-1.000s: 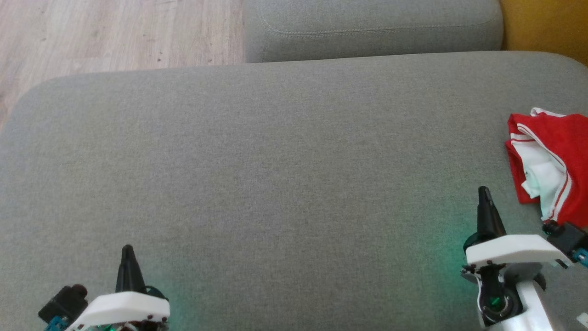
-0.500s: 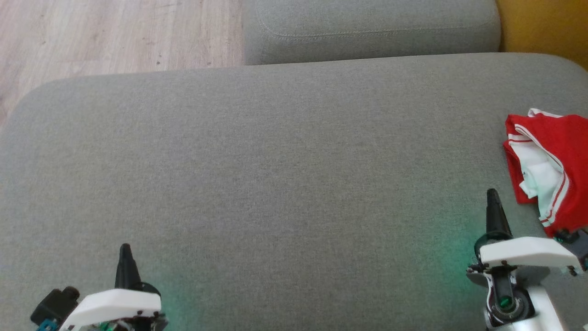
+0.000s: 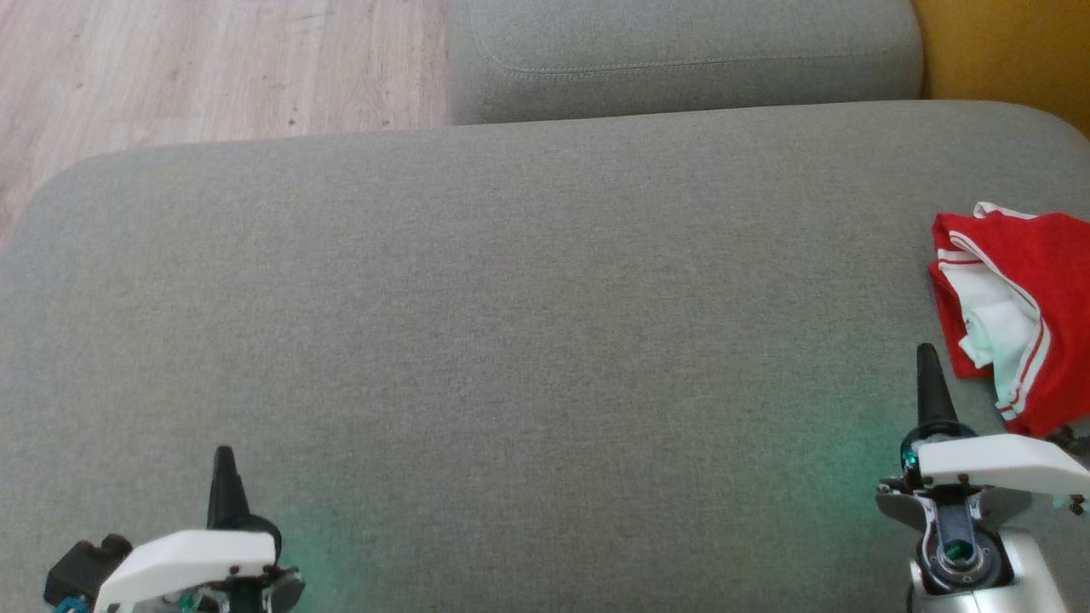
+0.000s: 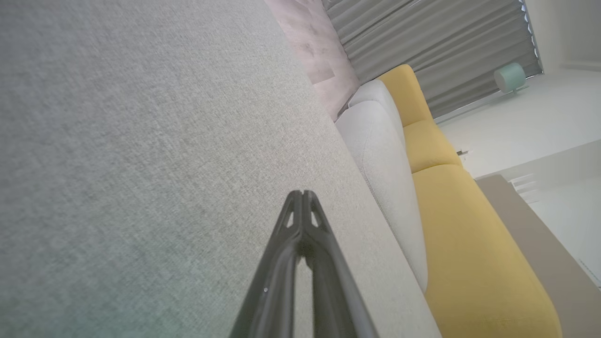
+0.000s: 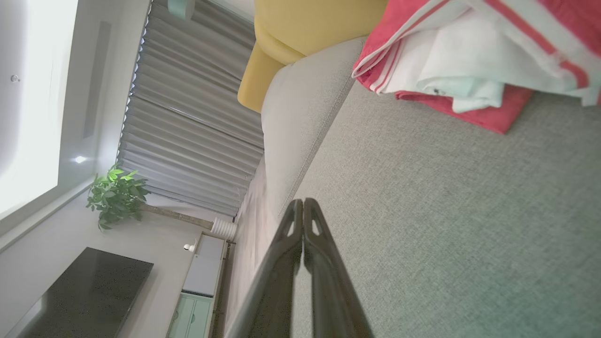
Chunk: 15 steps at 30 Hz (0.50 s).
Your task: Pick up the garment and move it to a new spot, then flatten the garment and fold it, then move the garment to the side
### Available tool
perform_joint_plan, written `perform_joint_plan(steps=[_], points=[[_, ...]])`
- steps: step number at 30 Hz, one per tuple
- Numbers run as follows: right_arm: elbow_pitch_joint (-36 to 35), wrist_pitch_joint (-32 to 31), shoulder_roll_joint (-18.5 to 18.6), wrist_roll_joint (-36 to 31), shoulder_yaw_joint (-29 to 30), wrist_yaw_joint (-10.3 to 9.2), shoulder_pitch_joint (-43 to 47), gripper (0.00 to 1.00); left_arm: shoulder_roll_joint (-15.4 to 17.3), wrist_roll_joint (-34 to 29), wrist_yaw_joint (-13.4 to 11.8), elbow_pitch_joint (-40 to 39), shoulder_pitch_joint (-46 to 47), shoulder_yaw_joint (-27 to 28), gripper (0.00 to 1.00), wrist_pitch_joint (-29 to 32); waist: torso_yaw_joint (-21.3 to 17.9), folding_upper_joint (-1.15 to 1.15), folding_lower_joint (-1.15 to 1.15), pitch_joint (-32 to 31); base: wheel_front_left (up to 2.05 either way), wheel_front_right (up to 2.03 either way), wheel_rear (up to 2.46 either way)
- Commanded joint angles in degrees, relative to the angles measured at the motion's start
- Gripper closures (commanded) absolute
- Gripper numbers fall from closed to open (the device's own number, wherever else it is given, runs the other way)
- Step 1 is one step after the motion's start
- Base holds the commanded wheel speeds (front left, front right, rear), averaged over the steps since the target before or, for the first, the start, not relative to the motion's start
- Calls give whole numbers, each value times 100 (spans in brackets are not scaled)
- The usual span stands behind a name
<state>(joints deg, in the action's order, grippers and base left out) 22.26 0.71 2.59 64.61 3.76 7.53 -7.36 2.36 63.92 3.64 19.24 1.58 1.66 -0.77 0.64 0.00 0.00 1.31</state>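
Garment (image 3: 1052,255) on the cushion (image 3: 511,298); right pincer (image 3: 926,356), tips together, nearer than before; left pincer (image 3: 223,455) together too.

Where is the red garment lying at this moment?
In the head view the garment lies at the right edge of the grey cushion, just ahead of the right tool.

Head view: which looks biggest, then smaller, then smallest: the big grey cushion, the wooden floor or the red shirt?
1. big grey cushion
2. wooden floor
3. red shirt, though the picture's edge cuts off part of it
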Motion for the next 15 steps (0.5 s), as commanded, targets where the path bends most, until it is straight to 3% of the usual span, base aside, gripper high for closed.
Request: perform_joint_plan(steps=[1,15], points=[[-263,-62,24,217,-51,-3,-72,100,37,212,70,-230,316,162,100,60,-3,0,0,-5,0,0,0],[-448,-279,26,1055,57,-3,-10,100,42,1074,174,-325,364,269,100,280,-23,0,0,-41,0,0,0]])
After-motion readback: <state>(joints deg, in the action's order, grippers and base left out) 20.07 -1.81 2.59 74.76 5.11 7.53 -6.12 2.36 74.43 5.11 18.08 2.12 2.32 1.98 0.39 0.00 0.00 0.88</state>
